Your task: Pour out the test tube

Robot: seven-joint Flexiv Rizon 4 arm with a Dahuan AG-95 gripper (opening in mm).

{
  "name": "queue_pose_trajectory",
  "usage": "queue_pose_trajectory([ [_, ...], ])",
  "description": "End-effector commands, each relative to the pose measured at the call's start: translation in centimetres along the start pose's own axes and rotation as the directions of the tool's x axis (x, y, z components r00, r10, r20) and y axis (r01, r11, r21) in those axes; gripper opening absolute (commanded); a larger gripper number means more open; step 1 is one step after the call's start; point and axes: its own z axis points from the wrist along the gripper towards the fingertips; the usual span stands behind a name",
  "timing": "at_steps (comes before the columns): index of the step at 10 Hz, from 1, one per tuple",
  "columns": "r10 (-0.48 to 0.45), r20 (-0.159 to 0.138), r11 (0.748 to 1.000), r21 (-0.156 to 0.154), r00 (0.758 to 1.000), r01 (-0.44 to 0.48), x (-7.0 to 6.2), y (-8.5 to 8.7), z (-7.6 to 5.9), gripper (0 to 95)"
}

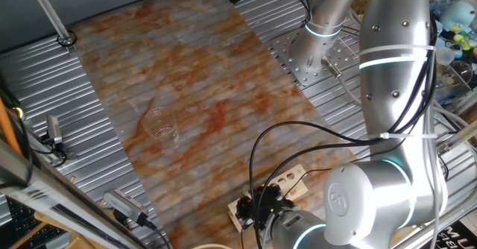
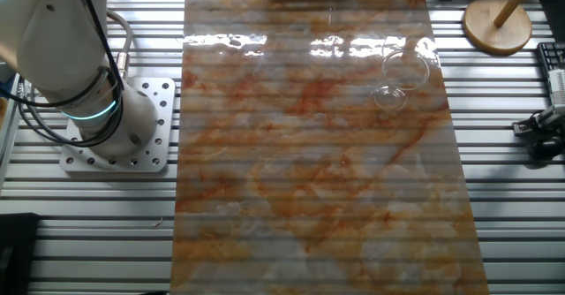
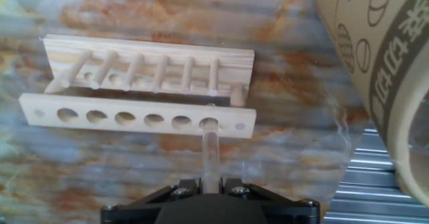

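The gripper (image 3: 210,182) is clenched around the test tube (image 3: 210,150), which stands in the wooden rack (image 3: 137,117), in the hole nearest the rack's right end.

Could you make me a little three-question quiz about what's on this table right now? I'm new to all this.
1. True or false: the test tube lies flat on the mat.
2. Which rack hole is the tube at, seen from the hand view?
A. the far left hole
B. a middle hole
C. the last large hole on the right
3. What clear vessel stands alone on the mat, away from the rack?

Key:
1. False; it stands in the rack, its top between the gripper fingers.
2. C
3. The glass beaker.
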Motion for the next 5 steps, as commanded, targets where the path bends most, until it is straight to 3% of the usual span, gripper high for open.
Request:
queue_pose_trajectory([
  [1, -0.003, 0.001, 1.0, -0.003, 1.0, 0.003, 0.22, 0.04, -0.32, 0.0],
  [5, -0.01, 0.002, 1.0, -0.007, 1.0, 0.01, 0.72, 0.08, -1.06, 0.0],
])
